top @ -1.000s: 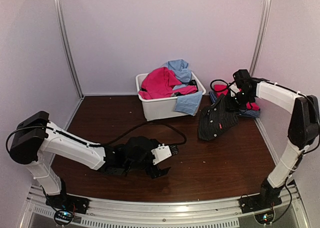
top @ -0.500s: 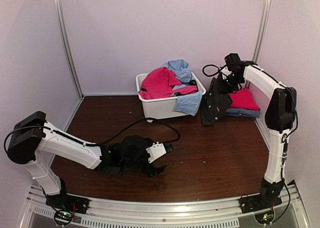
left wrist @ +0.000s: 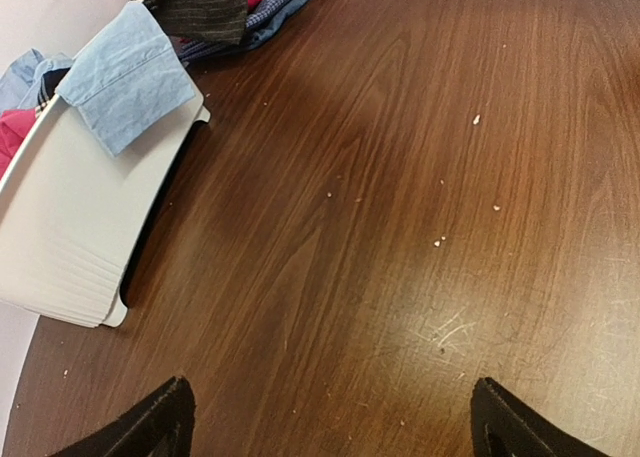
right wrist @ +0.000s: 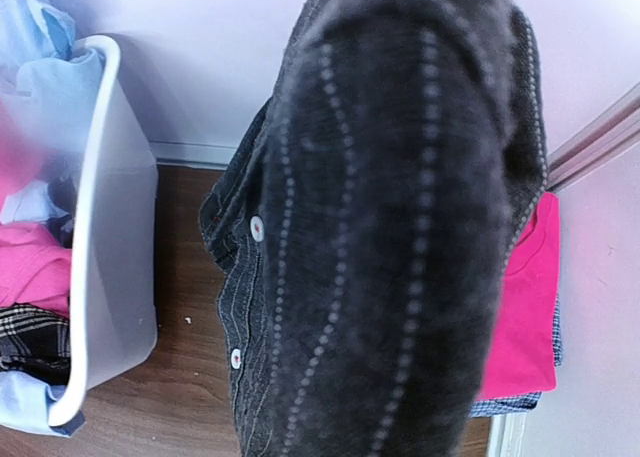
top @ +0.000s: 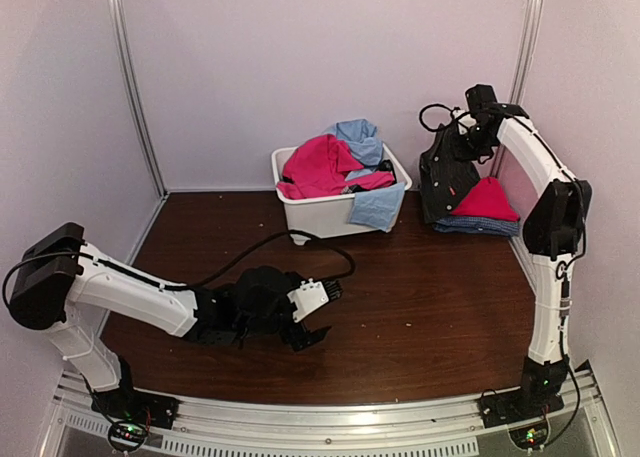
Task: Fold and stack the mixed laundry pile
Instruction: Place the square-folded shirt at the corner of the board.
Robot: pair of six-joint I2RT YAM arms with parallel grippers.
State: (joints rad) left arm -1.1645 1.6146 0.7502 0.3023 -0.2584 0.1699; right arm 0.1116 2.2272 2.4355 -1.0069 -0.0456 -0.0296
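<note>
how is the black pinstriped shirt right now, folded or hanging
Hanging folded: the right gripper holds the black pinstriped shirt up, draping down by the folded stack.

The right gripper [top: 468, 125] has gone up and away from its base. The black pinstriped shirt [top: 446, 177] has risen with it: before its lower part lay on the table [top: 420, 307], now it hangs below the fingers. The folded pink garment [top: 487, 201] beside it is uncovered. The left gripper [top: 318, 312] has shifted a little to its left.

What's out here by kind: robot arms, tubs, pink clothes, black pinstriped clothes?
Robot arms: 2, left arm and right arm
White tub: 1
Pink garments: 2, pink garment in tub, folded pink garment
Black pinstriped garment: 1
Total: 6
</note>
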